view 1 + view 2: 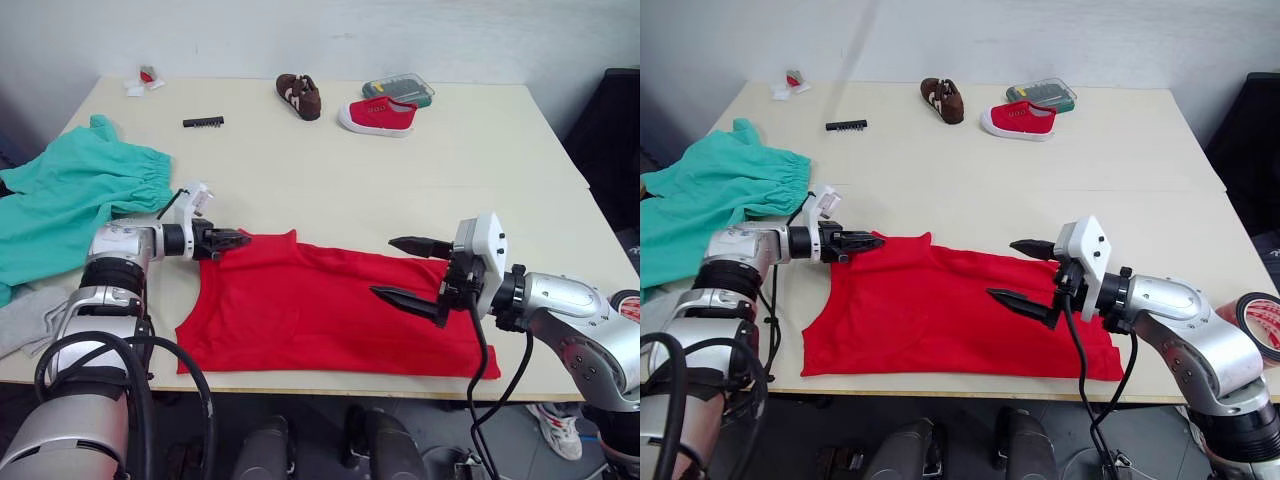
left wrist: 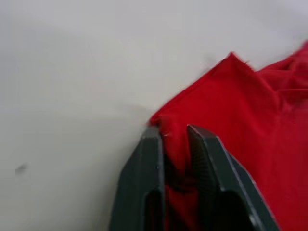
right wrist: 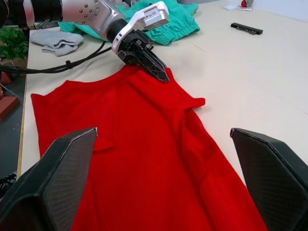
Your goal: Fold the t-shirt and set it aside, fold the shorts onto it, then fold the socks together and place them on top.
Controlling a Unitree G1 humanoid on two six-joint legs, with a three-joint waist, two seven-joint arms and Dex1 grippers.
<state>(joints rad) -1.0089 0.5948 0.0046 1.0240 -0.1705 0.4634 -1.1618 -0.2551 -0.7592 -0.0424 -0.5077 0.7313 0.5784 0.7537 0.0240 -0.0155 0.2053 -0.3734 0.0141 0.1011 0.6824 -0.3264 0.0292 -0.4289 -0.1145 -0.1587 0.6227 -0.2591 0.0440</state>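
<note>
While pinched, t-shirt (image 1: pixel 330 310) meets left tool (image 1: pixel 238 240).

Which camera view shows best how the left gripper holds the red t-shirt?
The left wrist view: the left gripper pinches the edge of the t-shirt up close. Both eye views show that grip small, from above; the right wrist view shows it from across the shirt.

The table holds one bright red cotton t-shirt (image 1: pixel 330 310), one pair of teal-green gathered-waist shorts (image 1: pixel 70 195), two light grey knit socks (image 1: pixel 22 318), two small shoes, one brown (image 1: pixel 299 96) and one red canvas (image 1: pixel 378 115), and one black bit strip (image 1: pixel 203 122).
</note>
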